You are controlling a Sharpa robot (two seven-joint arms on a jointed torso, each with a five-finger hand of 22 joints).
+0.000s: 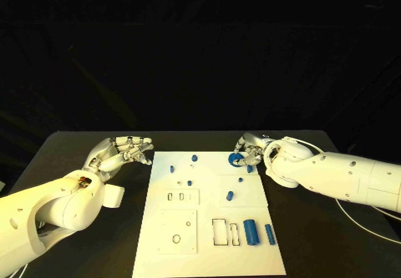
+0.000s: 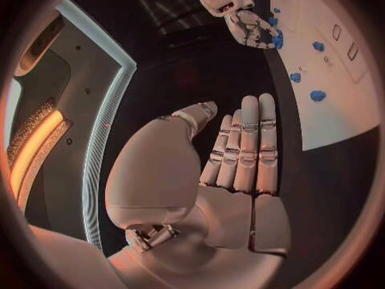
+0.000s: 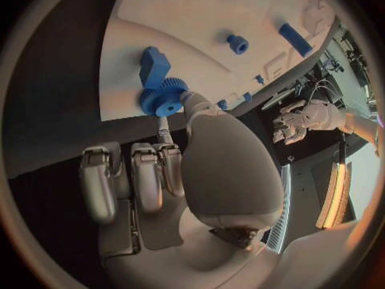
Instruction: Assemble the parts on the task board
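Here, in the head view, the white task board (image 1: 209, 231) lies in the middle of the black worktop (image 1: 75, 145), with small blue parts scattered over it: two upright-looking cylinders (image 1: 249, 233) side by side near its right edge toward the robot, a few small pegs (image 1: 172, 169) further up, and a blue gear (image 1: 236, 158) near the far right corner. The right hand (image 1: 253, 152) sits at that far right corner, its fingers curled and a fingertip touching the gear; whether the gear is truly pinched or only touched cannot be told from this angle. The left hand (image 1: 124, 152) hovers off the board's far left corner, above the worktop, fingers loosely bent and grasping nothing. In the left wrist view, the left hand (image 2: 233, 167) shows its fingers stretched out straight and close together, thumb apart, released and empty, with the board's edge (image 2: 337, 115) just beyond them and the right hand (image 2: 253, 26) at the gear across the board. In the right wrist view, the right hand (image 3: 185, 167) has its thumb tip pressed against the toothed rim of the gear (image 3: 164, 99), which rests at the board's edge just beside a blue block (image 3: 154, 64); another fingertip is also at the rim, and the remaining fingers (image 3: 148, 173) are folded down, apart from the gear, over the dark worktop.
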